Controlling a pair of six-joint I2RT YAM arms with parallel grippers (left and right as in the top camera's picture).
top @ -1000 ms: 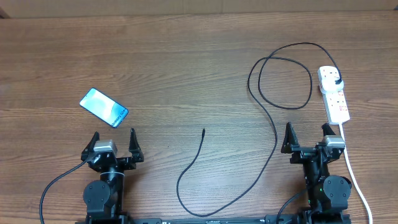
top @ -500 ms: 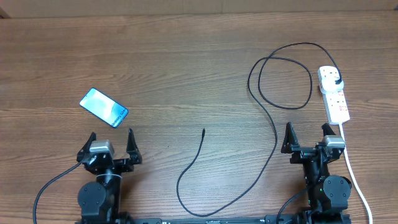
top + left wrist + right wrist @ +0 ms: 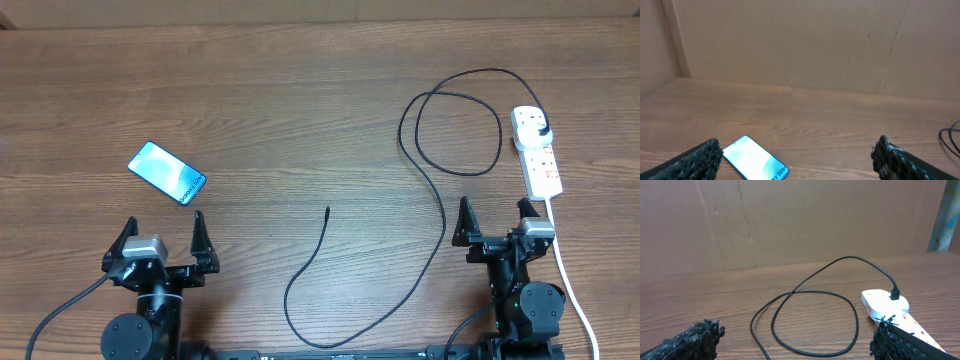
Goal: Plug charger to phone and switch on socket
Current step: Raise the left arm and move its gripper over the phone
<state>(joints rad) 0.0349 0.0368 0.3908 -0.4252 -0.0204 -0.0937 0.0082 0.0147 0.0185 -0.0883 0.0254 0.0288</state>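
The phone (image 3: pixel 167 172) lies flat at the left of the table, its light-blue screen up; it also shows in the left wrist view (image 3: pixel 755 160). My left gripper (image 3: pixel 163 228) is open and empty, just in front of the phone, apart from it. The black charger cable (image 3: pixel 440 215) loops across the right half; its plug (image 3: pixel 541 128) sits in the white power strip (image 3: pixel 537 152), and its free connector tip (image 3: pixel 328 210) lies at mid-table. My right gripper (image 3: pixel 494 214) is open and empty, in front of the strip. The right wrist view shows the cable loop (image 3: pixel 815 320) and the strip (image 3: pixel 887 305).
The strip's white cord (image 3: pixel 572 285) runs down the right side past my right arm. A brown wall (image 3: pixel 800 45) stands behind the wooden table (image 3: pixel 290 110).
My left arm has risen higher above the table and shifted a little left. The right arm, phone and cable have not moved.
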